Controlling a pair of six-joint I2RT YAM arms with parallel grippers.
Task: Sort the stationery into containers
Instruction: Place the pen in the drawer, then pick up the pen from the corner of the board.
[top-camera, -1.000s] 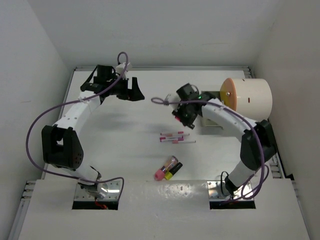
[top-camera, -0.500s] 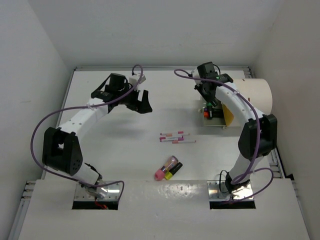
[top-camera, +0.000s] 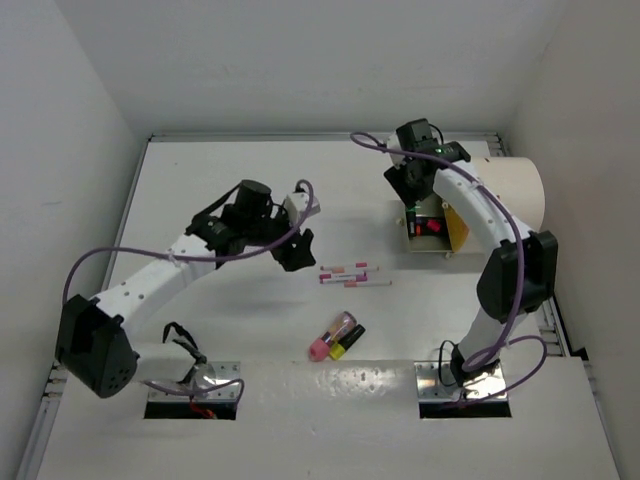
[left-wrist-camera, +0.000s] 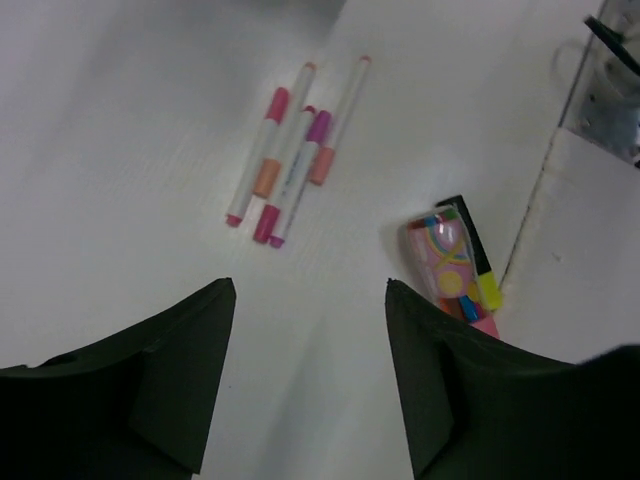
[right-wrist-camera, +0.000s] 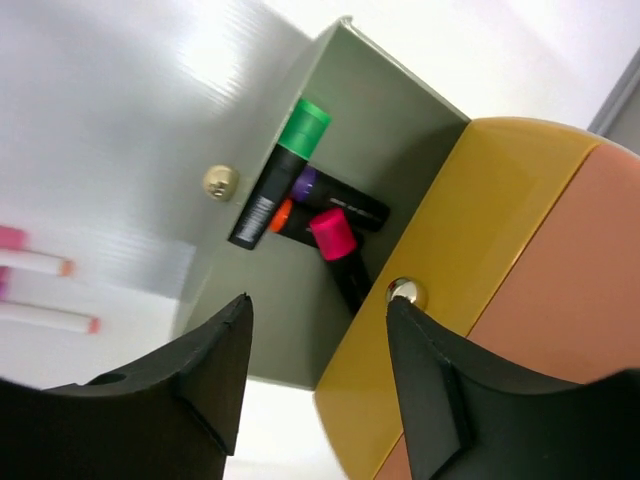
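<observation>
Open and empty like the right gripper (right-wrist-camera: 318, 305), the left gripper (left-wrist-camera: 308, 300) should straddle the pink patterned tube squarely before closing.

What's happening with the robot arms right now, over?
Left fingers open, empty, near thin white pink-marked pens. Right fingers open above grey-green drawer of chunky highlighters. Nothing blocking.

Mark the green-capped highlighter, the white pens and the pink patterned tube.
green-capped highlighter (right-wrist-camera: 275, 178): right wrist view, on its black barrel.
white pens (left-wrist-camera: 292, 180): left wrist view, on the middle pen's barrel.
pink patterned tube (left-wrist-camera: 446, 262): left wrist view, on its printed side.
</observation>
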